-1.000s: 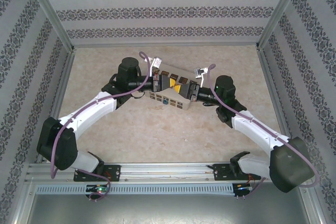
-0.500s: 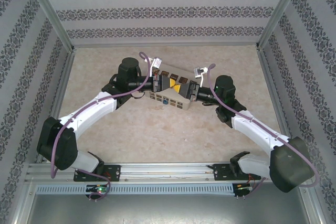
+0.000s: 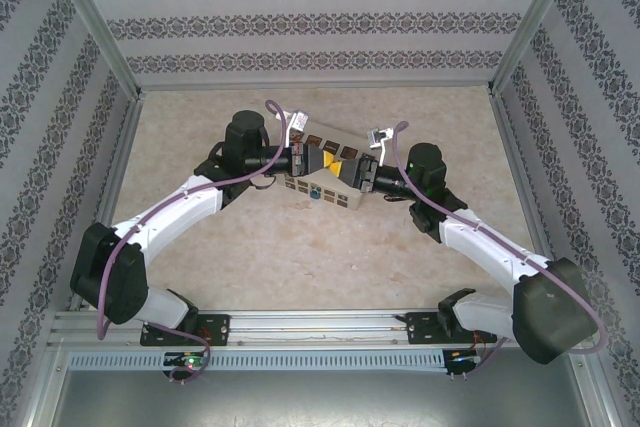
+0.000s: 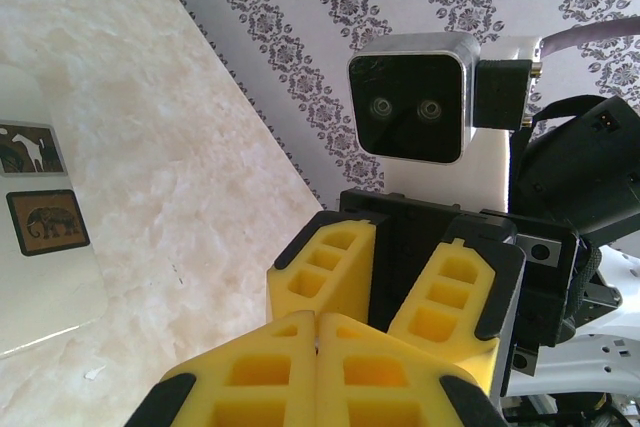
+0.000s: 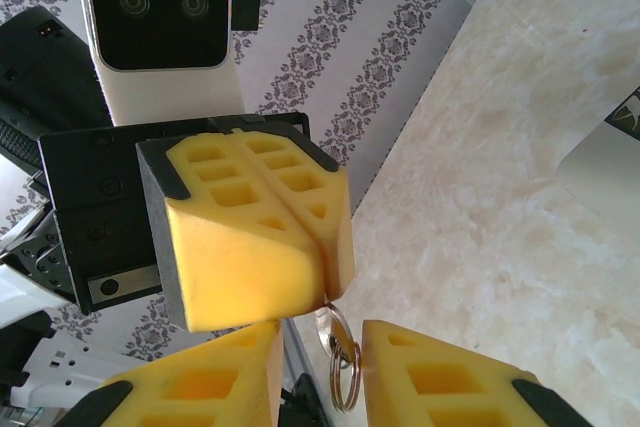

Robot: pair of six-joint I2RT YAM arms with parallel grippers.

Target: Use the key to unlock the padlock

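Both grippers meet tip to tip above the cream box [image 3: 318, 190]. My left gripper [image 3: 327, 159] is shut, its yellow pads [image 4: 280, 367] pressed flat together. In the right wrist view the left gripper [image 5: 325, 272] pinches the key [image 5: 331, 330] at its tip. The key's silver head and a double key ring [image 5: 346, 379] hang out below the pads. My right gripper [image 5: 320, 377] is open, one finger on each side of the hanging ring, and the right-hand finger [image 5: 440, 377] is almost touching it. The padlock is hidden.
The box's lid [image 4: 45, 277] carries brown animal tiles and lies under the grippers. Patterned walls [image 3: 320, 22] close in the beige marble table [image 3: 300, 257] on three sides. An aluminium rail [image 3: 320, 325] runs along the near edge by the arm bases.
The right arm has not moved. The left arm and the box have stayed put.
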